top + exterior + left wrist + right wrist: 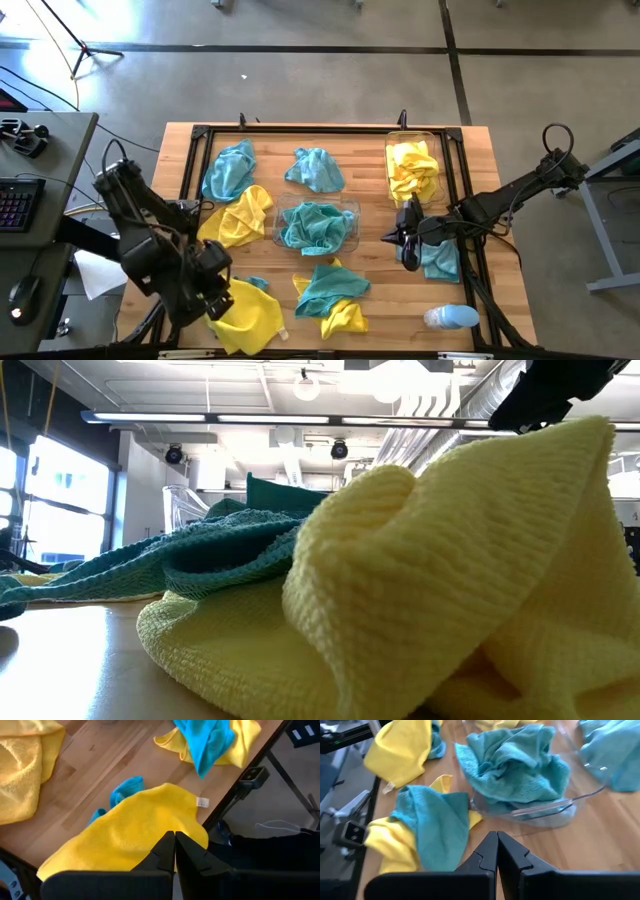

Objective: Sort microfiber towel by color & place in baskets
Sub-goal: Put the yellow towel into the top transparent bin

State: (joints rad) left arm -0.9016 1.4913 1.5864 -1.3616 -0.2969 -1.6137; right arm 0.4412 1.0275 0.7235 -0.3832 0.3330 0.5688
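While both grippers hover — left (175, 851), right (497, 851) — their fingers are closed, empty.

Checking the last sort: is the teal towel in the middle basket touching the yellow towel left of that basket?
Cannot tell. In the high view the yellow towel reaches the middle basket wall, but the clear wall hides whether it meets the teal towel.

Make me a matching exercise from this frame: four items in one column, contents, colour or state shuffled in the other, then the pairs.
Items
1. center basket
2. back-right basket
3. bottle
4. left gripper

Descriptions
A. lying on its side near the table's front right corner
B. fingers shut, above a yellow towel
C. holds teal towels
D. holds yellow towels

Pairs: 1-C, 2-D, 3-A, 4-B
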